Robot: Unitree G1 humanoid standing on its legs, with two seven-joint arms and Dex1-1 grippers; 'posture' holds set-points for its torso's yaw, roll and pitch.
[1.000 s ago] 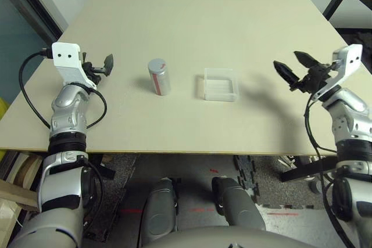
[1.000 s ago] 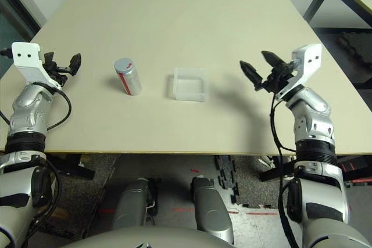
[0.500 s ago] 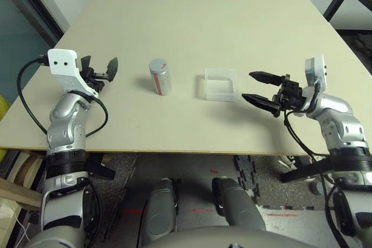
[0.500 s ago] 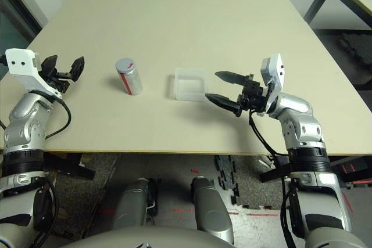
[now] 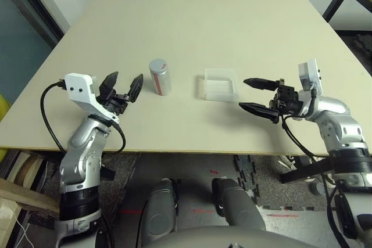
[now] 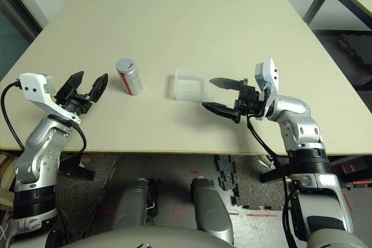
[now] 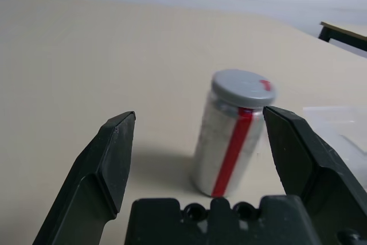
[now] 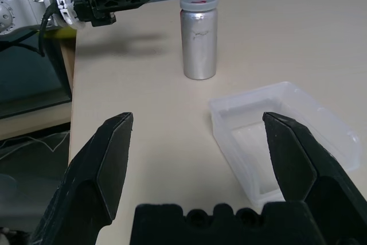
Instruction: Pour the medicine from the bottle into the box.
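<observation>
Left tool (image 5: 124, 87) spread wide near the front edge of the surface (image 5: 192, 21), lined up on the bottle (image 5: 159, 76) just ahead, apart from it. Right tool (image 5: 260, 96) spread too, level, just beside the box (image 5: 220, 84). Bottle upright, capped, left of the box. Probably light, rigid, smooth-sided and easily tipped; best taken around mid-body, below the grey cap (image 7: 241, 86). Box thin and clear, likely to slide if nudged

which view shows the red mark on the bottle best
The left wrist view: the bottle stands close, its red stripe running down the facing side. The head views show a small red mark by the cap; the right wrist view shows red on the cap top.
</observation>
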